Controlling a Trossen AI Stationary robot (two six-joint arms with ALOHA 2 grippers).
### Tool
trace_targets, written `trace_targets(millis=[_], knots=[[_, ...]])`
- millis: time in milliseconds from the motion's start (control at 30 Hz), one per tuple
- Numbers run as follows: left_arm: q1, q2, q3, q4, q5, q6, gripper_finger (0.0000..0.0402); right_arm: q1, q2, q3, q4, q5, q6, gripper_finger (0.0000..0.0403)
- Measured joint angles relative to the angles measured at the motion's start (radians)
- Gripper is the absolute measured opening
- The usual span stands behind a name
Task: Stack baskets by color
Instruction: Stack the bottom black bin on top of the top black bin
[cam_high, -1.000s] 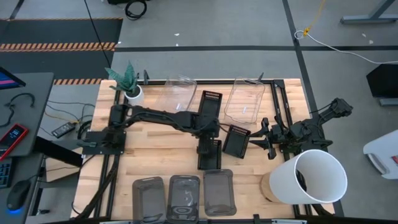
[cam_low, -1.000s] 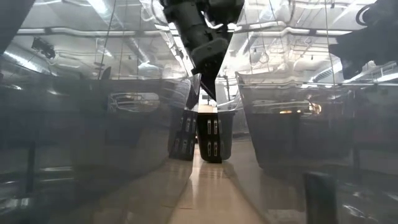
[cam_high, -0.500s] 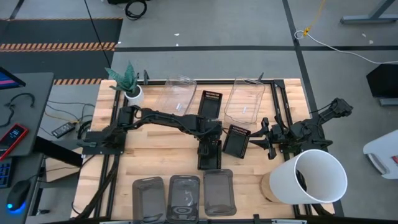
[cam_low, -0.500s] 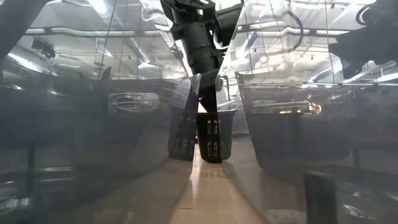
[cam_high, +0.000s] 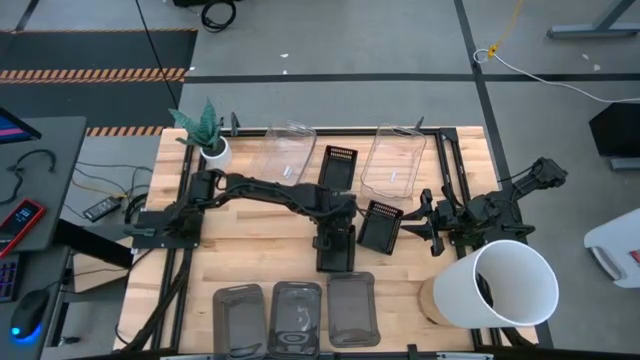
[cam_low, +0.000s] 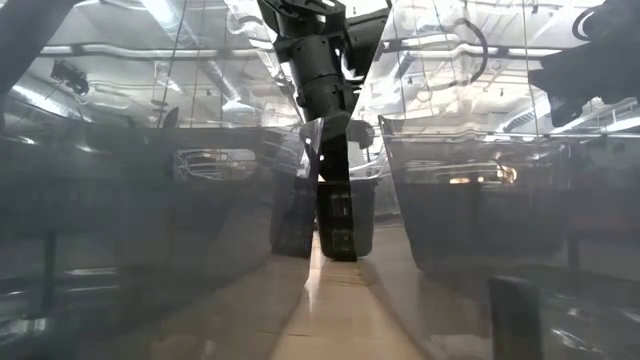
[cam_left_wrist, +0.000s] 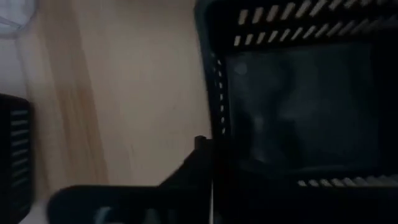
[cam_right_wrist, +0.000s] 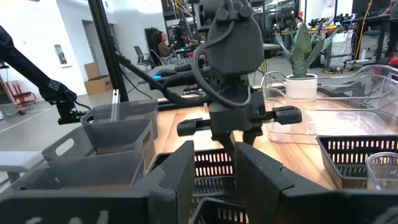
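Observation:
Three black slotted baskets lie mid-table: one (cam_high: 338, 166) far, one (cam_high: 380, 226) to the right, one (cam_high: 335, 256) nearer me. My left gripper (cam_high: 335, 230) reaches down onto the far end of that nearest black basket (cam_left_wrist: 298, 112) and is shut on it. My right gripper (cam_high: 413, 226) waits open at the right, beside the right-hand black basket. Two clear baskets (cam_high: 283, 150) (cam_high: 395, 158) rest flat on their bottoms along the far edge. Three smoky grey baskets (cam_high: 297, 318) lie side by side at the near edge. My left gripper has the black basket's far end wall (cam_left_wrist: 216, 140) between its fingers, one finger (cam_left_wrist: 186, 177) outside and the other inside the hollow. The fingers come steeply from above, slanting from the table's left. The basket stands upright with its bottom on the table.
A big white bucket (cam_high: 512, 285) stands at the near right corner. A small white plant pot (cam_high: 214, 151) sits at the far left. In the low view, see-through basket walls (cam_low: 470, 200) (cam_low: 150, 210) rise on either side of a narrow strip of bare wood.
My left gripper has come down from above the nearest black basket onto its far end wall, rolled a little, and its fingers have shut on the wall. The basket has stayed on the table. My right arm has kept still.

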Motion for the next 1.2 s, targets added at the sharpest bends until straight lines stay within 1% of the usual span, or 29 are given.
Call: trace_targets(millis=[100, 233, 367, 467, 633, 700, 900, 1033, 1200], knots=[[0.009, -0.006, 0.046, -0.040, -0.006, 0.025, 0.0014, 0.000, 0.000, 0.000, 0.001, 0.000, 0.000, 0.0119], [0.042, -0.007, 0.149, -0.161, -0.015, 0.088, 0.0013, 0.000, 0.000, 0.000, 0.005, 0.000, 0.000, 0.0119], [0.097, -0.012, 0.285, -0.322, -0.017, 0.204, 0.0012, 0.000, 0.000, 0.000, 0.015, 0.000, 0.000, 0.0119], [0.157, -0.012, 0.348, -0.347, 0.011, 0.281, 0.0011, 0.000, 0.000, 0.000, 0.015, 0.000, 0.000, 0.0119], [0.280, -0.012, 0.393, -0.341, 0.095, 0.395, 0.0011, 0.000, 0.000, 0.000, 0.015, 0.000, 0.000, 0.0119], [0.320, -0.012, 0.394, -0.319, 0.105, 0.411, 0.0010, 0.000, 0.000, 0.000, 0.015, 0.000, 0.000, 0.0119], [0.406, -0.012, 0.395, -0.199, 0.044, 0.400, 0.0010, 0.000, 0.000, 0.000, 0.015, 0.000, 0.000, 0.0119], [0.420, -0.012, 0.396, -0.165, 0.038, 0.438, 0.0010, 0.000, 0.000, 0.000, 0.015, 0.000, 0.000, 0.0119], [0.439, -0.012, 0.395, -0.114, -0.027, 0.483, 0.0010, 0.000, 0.000, 0.000, 0.015, 0.000, 0.000, 0.0119]])
